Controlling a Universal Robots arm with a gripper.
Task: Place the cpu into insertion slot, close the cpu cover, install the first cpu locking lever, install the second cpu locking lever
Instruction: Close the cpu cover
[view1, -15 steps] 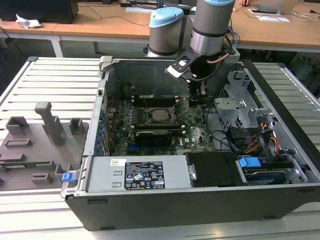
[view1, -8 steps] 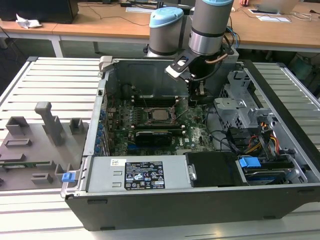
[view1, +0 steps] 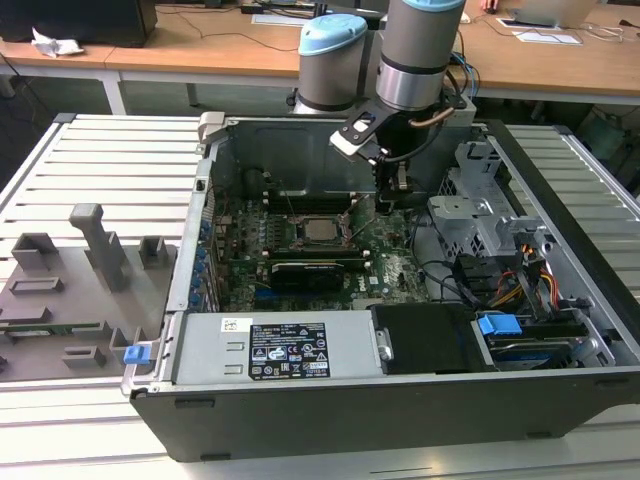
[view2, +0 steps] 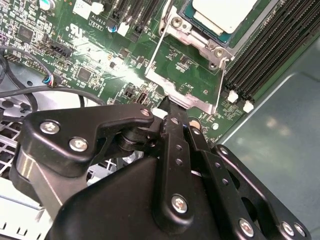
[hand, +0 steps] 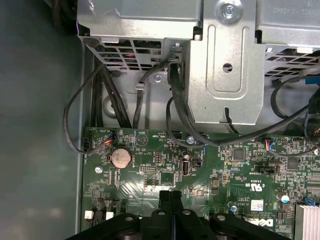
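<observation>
- Exterior view gives me the whole open computer case (view1: 350, 420) on the slatted worktop (view1: 100, 150). The arm (view1: 420, 50) hangs down inside it, just to the exterior view's right of the cpu (view1: 320, 231).
- The cpu sits in the insertion slot (view1: 298, 236), mid-board, and the long black card (view1: 310, 270) lies just nearer the camera.
- Second wrist view shows me what the exterior can't: the jaws are pressed together with nothing between them. Their tips are right at the edge of the silver socket bracket (view2: 182, 95); touching or not, I can't tell.
- Same view: the cpu cover (view2: 200, 42) stands open, up off the chip. Thin wire levers (view2: 155, 52) run along two of its sides, with the memory slots (view2: 265, 55) just beside.
- First wrist view looks the other way: coin battery (hand: 120, 158), black cables (hand: 180, 117) and a metal drive cage (hand: 225, 65) crowding the board's edge.
- On the exterior view's left is a grey fixture tray (view1: 60, 290), and the power supply (view1: 270, 350) walls off the near side.
</observation>
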